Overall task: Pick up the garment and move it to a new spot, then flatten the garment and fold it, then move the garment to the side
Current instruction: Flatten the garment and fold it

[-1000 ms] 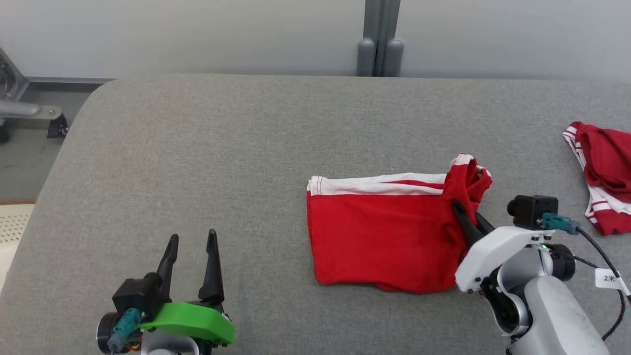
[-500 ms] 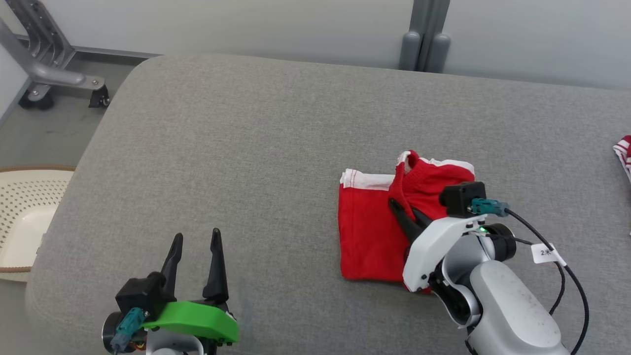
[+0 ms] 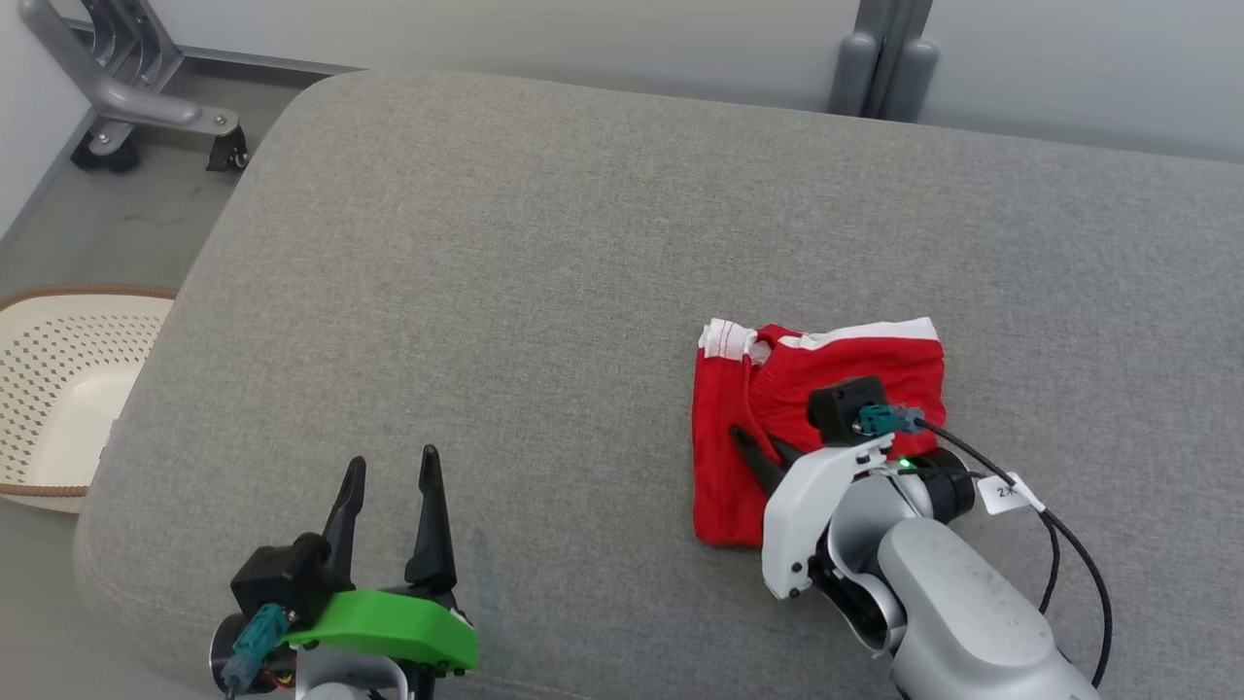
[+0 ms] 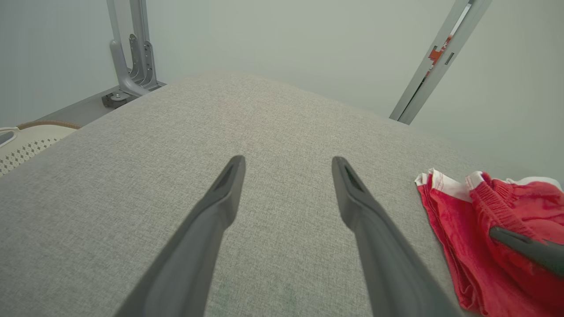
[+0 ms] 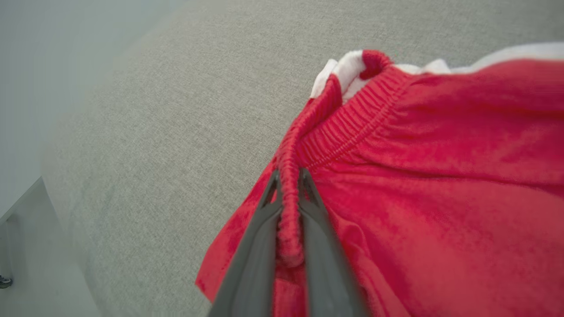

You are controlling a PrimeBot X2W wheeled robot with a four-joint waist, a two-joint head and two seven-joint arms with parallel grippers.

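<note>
Since a second ago the right gripper has dragged the waistband from the right edge of the red shorts over to their left side, so they're now doubled over and about half as wide. The head camera swung left too, so don't read that bit as stuff moving. Going left to right: a white perforated basket sits on the floor beside the grey cushion, with a metal frame on wheels further back. The left gripper hovers low over the near edge of the cushion, fingers spread wide with nothing between them, well apart from the shorts. They lie right of centre on the cushion, white trim along the far edge and a bit of white poking out at the far left corner. The right wrist view shows the right gripper's fingers pinched tight on the ribbed waistband, with red cloth bunched between them.
</note>
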